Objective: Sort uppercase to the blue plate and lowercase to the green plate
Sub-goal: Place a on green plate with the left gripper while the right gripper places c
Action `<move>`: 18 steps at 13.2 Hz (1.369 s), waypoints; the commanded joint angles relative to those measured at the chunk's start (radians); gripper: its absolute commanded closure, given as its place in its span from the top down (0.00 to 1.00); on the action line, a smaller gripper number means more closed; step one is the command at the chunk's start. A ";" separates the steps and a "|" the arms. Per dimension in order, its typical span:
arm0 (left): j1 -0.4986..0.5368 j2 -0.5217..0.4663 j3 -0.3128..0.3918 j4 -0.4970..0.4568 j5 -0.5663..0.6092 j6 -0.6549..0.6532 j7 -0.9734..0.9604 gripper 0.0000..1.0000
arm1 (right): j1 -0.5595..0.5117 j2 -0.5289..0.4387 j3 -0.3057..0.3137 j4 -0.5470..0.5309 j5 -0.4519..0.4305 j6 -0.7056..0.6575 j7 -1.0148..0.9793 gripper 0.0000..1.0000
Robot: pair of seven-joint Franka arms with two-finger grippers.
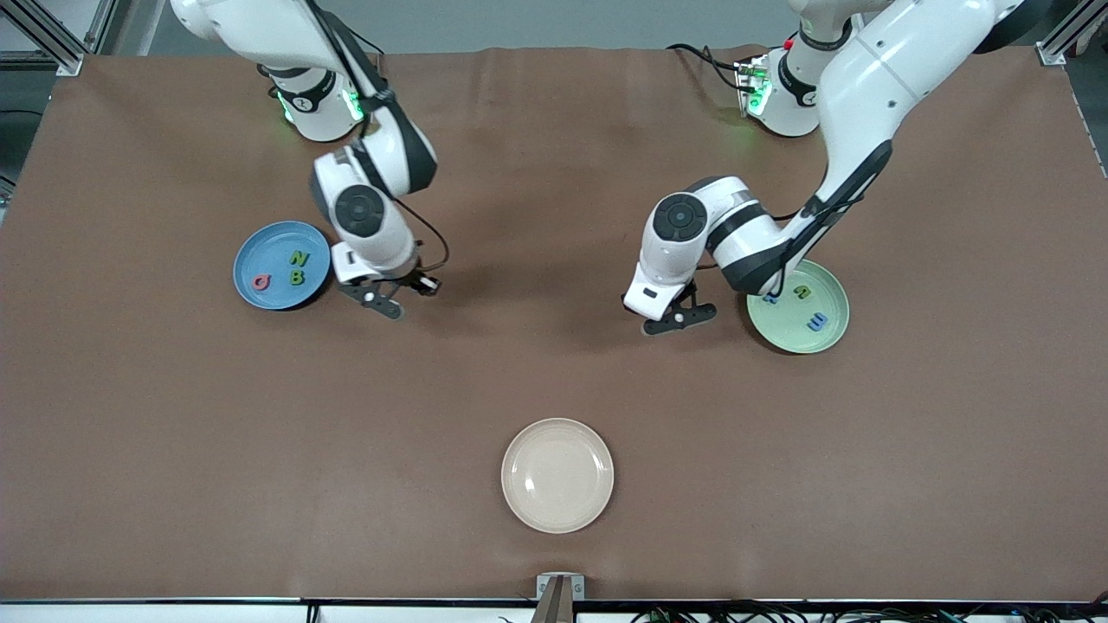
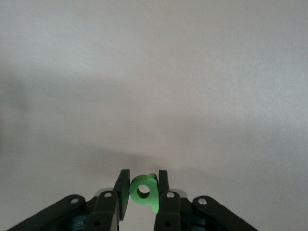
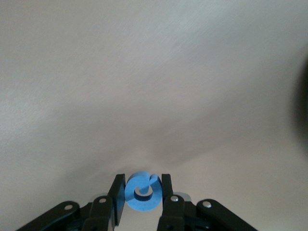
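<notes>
My right gripper [image 1: 387, 301] is shut on a blue uppercase G-like letter [image 3: 143, 192], low over the brown table beside the blue plate [image 1: 264, 247]. In that plate lie a green N [image 1: 299, 258], a green B [image 1: 297, 277] and a red ring-shaped letter [image 1: 260, 281]. My left gripper [image 1: 678, 318] is shut on a green lowercase a-like letter [image 2: 143, 190], over bare table beside the green plate [image 1: 796, 342]. That plate holds a blue m [image 1: 816, 322] and a green rounded letter [image 1: 803, 293]. The left arm covers part of its rim. In the front view, neither held letter shows.
A cream plate [image 1: 557, 475] with nothing in it sits near the table's front edge, midway along it. Brown mat covers the table [image 1: 554, 381]. Both arm bases stand at the edge farthest from the front camera.
</notes>
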 commanded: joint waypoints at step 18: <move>0.850 0.002 -0.361 -0.390 0.303 -0.032 0.374 0.10 | -0.594 -0.272 0.014 -0.416 -0.153 0.168 -0.784 0.09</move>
